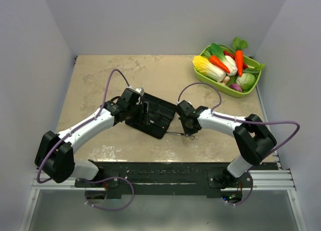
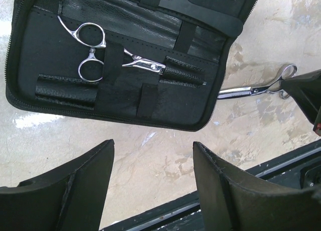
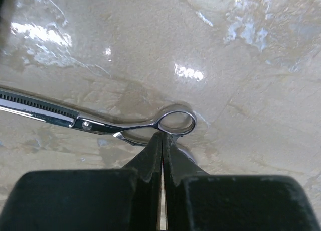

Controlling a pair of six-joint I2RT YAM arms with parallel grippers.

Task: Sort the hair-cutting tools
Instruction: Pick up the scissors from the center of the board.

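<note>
The black folding case [image 1: 159, 109] lies open on the table. In the left wrist view, one pair of silver scissors [image 2: 91, 51] is strapped inside the case [image 2: 60, 98], and a black comb [image 2: 173, 1] sits under a strap at its top edge. I cannot make out a second comb. A second pair of scissors [image 3: 100, 123] lies on the table right of the case, and also shows in the left wrist view [image 2: 256, 89]. My right gripper [image 3: 161, 135] is shut at its ring handles, hiding the nearer ring. My left gripper [image 2: 153, 150] is open and empty, over bare table in front of the case.
A green basket [image 1: 251, 83] of toy vegetables stands at the back right corner. The black rail [image 1: 175, 170] holding the arm bases runs along the near table edge. White walls close in the left, back and right sides.
</note>
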